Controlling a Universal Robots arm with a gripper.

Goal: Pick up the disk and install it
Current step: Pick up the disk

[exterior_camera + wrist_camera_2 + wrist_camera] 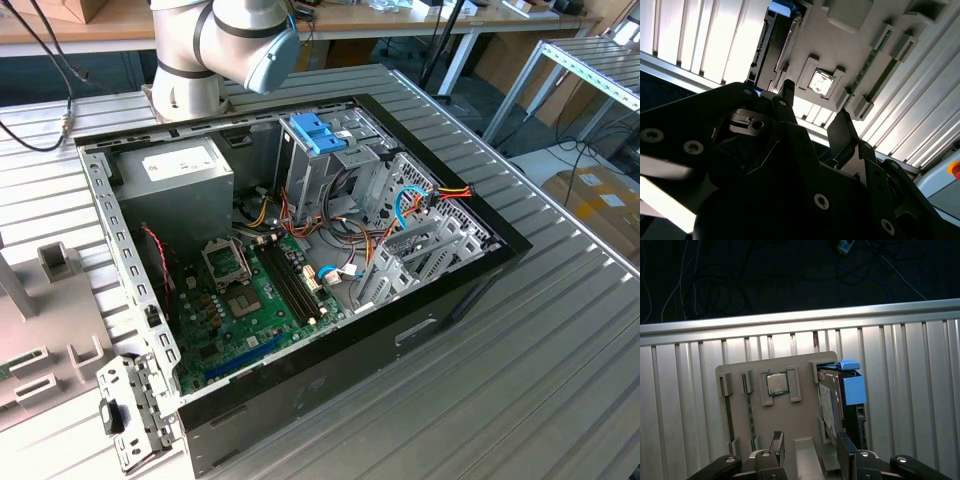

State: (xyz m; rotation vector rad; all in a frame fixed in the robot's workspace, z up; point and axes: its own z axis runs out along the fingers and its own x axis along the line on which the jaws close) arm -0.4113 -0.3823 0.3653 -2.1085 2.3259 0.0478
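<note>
Hovering over tray (805,415), pick not begun. Gripper (810,440) open, empty. Disk (826,407) stands on edge in the tray's side slot, off-centre from my fingers (776,442). My read: grab needs jaws centred across its thin edge, clear of the blue tab (852,387).

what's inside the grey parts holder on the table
A square chip, two thin green boards, and the disk on edge beside a blue bracket. What is under the disk is covered.
</note>
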